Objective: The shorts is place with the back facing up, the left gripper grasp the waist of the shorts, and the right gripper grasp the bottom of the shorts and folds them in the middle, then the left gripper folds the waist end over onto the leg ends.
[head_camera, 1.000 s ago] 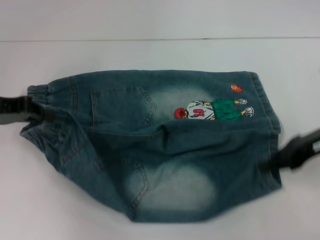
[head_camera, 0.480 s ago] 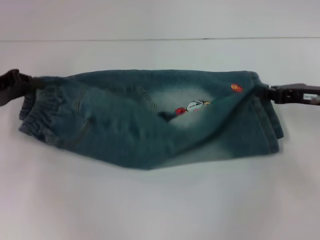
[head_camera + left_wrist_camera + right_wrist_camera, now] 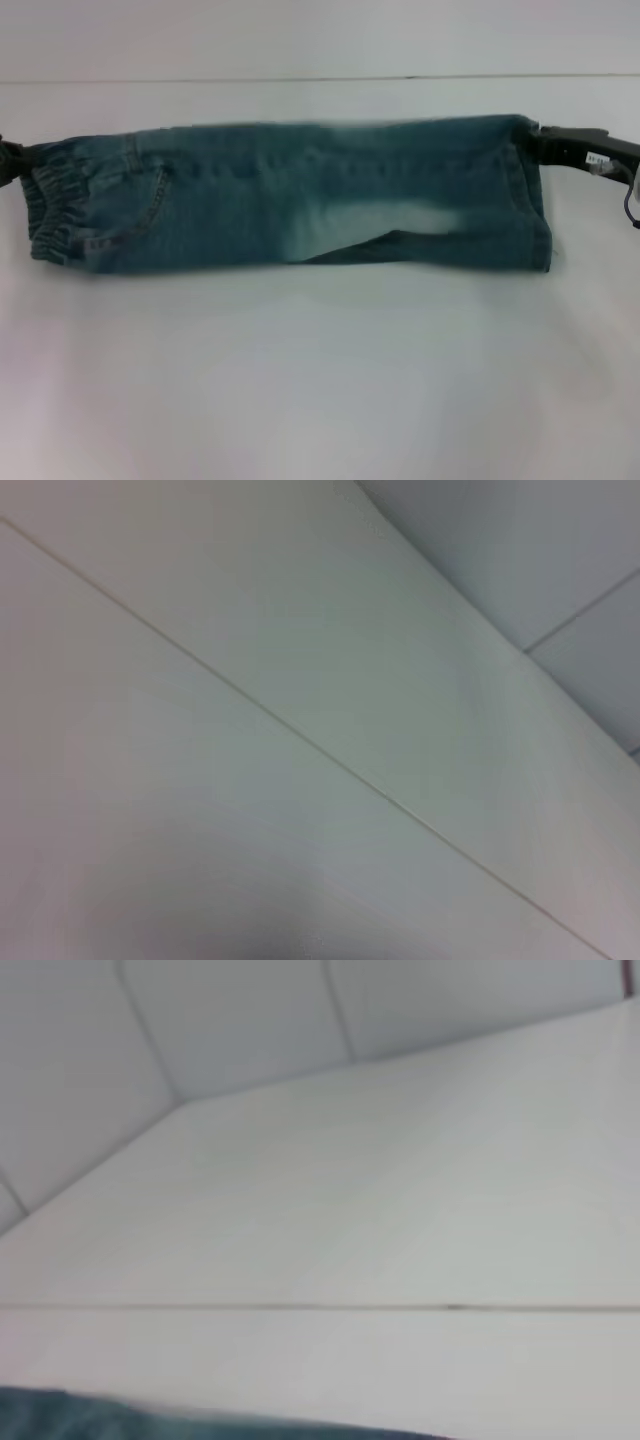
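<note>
The shorts lie across the middle of the head view as a long, narrow band of faded blue denim on the white table, folded in half lengthwise so that one layer covers the other. A pale bleached patch shows near the centre, a curved pocket seam with orange stitching sits toward the left, and a dark fold line runs along the lower edge right of centre. The waist, gathered and ruffled, bunches at the far left of the frame; the leg ends form the flat stitched edge at the right. My left gripper is at the left edge, upper corner of the waist, its fingers closed on the waist. My right gripper reaches in from the right edge with its white label visible, its fingers pinched on the upper corner of the leg ends. My right wrist view shows the table, grey tiles beyond its edge and a sliver of denim at its lower left; my left wrist view shows the bare table surface and wall. Compared with half a second ago, the near half of the shorts has gone fully over: the embroidered player and the small orange ball are now covered, the slanting loose flap has flattened, and both my grippers have moved toward the upper part of the frame, drawing the band straight and taut.
</note>
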### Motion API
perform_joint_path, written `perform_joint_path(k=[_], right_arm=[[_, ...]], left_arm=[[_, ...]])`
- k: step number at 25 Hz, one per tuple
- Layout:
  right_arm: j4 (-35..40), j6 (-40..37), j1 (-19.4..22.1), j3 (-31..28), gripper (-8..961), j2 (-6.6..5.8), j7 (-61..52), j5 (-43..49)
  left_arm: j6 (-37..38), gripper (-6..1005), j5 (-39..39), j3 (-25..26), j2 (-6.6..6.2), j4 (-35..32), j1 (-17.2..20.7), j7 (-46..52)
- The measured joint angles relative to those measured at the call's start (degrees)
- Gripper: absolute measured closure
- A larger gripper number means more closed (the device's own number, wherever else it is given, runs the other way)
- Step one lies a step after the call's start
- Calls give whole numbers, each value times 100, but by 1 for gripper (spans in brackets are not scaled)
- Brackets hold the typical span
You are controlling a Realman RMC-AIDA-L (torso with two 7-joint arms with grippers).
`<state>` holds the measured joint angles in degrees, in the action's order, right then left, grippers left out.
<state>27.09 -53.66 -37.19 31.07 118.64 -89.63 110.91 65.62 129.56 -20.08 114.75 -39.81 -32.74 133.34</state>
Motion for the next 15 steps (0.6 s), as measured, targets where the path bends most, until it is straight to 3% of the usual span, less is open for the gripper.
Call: perform_joint_path(k=[15], right_arm=[[-429,846,-261,25,828,78,632,-280]], left_arm=[[-363,881,-6,-20,39,285,23,-700]])
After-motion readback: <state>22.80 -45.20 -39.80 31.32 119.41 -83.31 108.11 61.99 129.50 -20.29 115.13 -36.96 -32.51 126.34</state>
